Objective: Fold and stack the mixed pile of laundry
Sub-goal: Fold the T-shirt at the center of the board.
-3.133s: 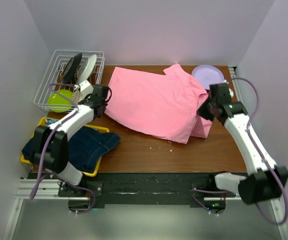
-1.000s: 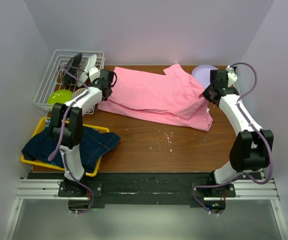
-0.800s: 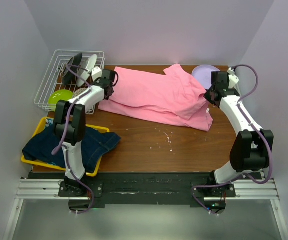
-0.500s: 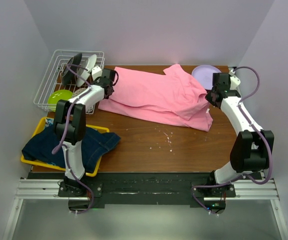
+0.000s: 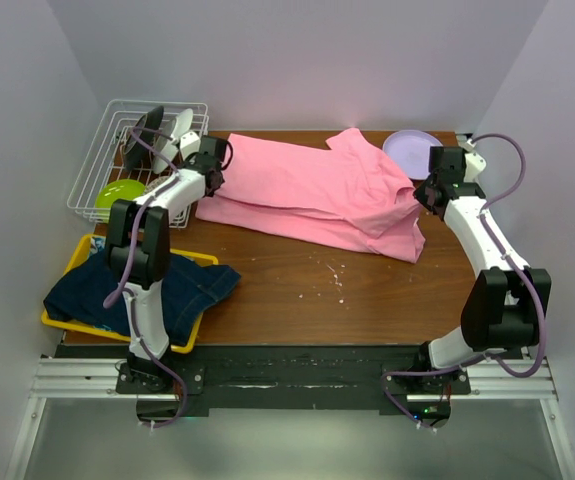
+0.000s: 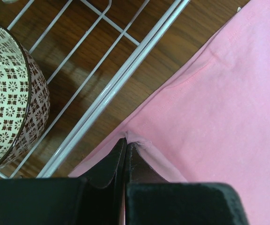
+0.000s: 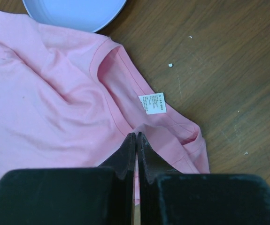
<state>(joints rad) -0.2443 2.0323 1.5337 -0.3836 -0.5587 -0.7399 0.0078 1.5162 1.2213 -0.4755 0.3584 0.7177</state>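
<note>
The pink T-shirt (image 5: 307, 190) has been doubled back and now lies across the far bench (image 5: 297, 300). The left tool (image 6: 126, 145) and right tool (image 7: 135, 138) each clamp one edge of it. It looks best to lower both together, keeping the fold taut.

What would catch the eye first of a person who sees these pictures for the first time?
The large pink T-shirt across the far half of the table stands out first, the left pincer shut on its left edge and the right pincer on its right. Then the dark denim jacket, spilling over the yellow tray at the near left.
</note>
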